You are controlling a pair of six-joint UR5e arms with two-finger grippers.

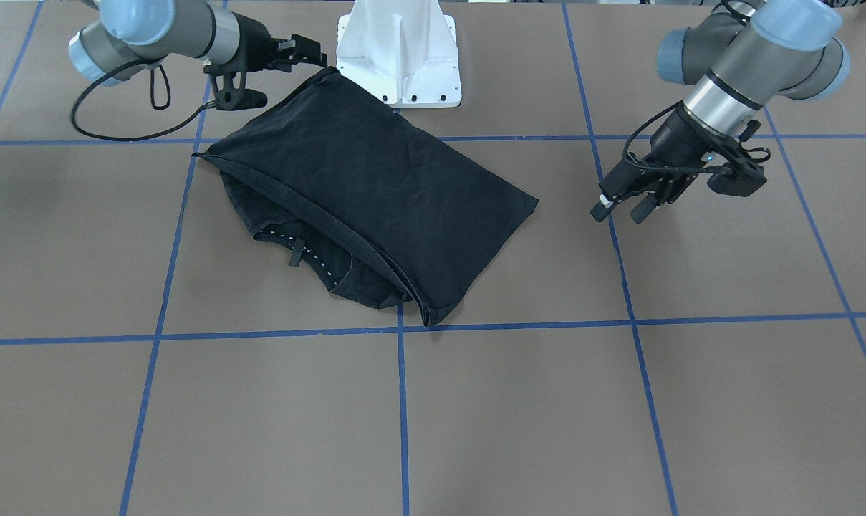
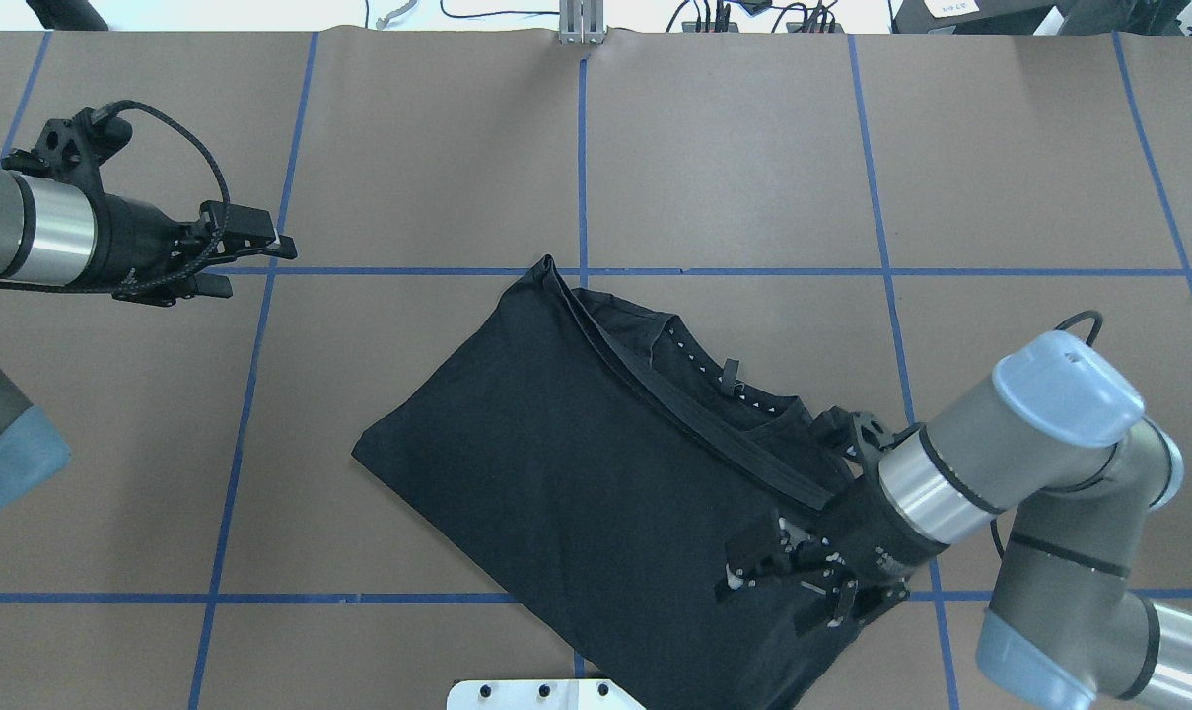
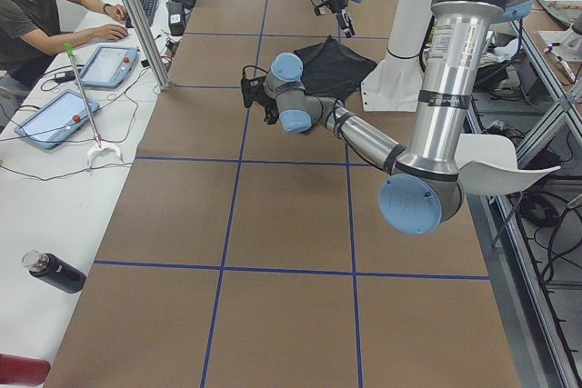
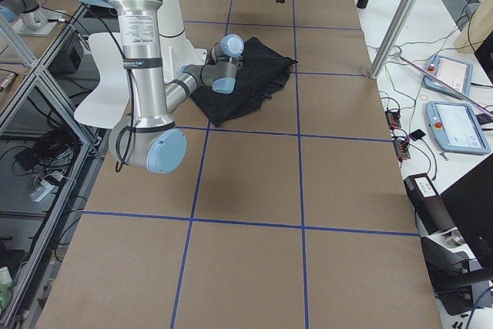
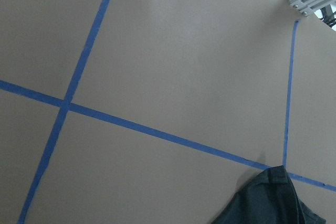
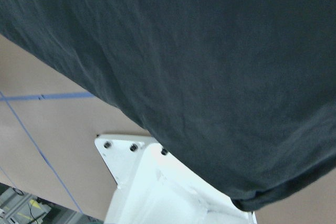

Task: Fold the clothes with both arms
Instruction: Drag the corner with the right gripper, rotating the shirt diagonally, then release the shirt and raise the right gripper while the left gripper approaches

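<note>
The shirt [image 2: 576,463] lies folded on the counter [image 2: 734,177], one corner by the base [image 1: 400,54]. The left tool [image 2: 257,264] hangs wide and empty, well apart. The right tool [image 2: 781,590] is over that corner; I cannot tell its grip.

Brown table [image 1: 475,430] gridded with blue tape [image 1: 401,401]; white pedestal base [image 1: 398,50] at far edge; left, seated operator [image 3: 36,6], two tablets [image 3: 109,65], near dark bottle [image 3: 55,272].

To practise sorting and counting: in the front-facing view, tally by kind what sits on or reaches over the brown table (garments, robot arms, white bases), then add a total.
Black T-shirt: 1
Robot arms: 2 (left arm, right arm)
White base: 1
Total: 4
</note>
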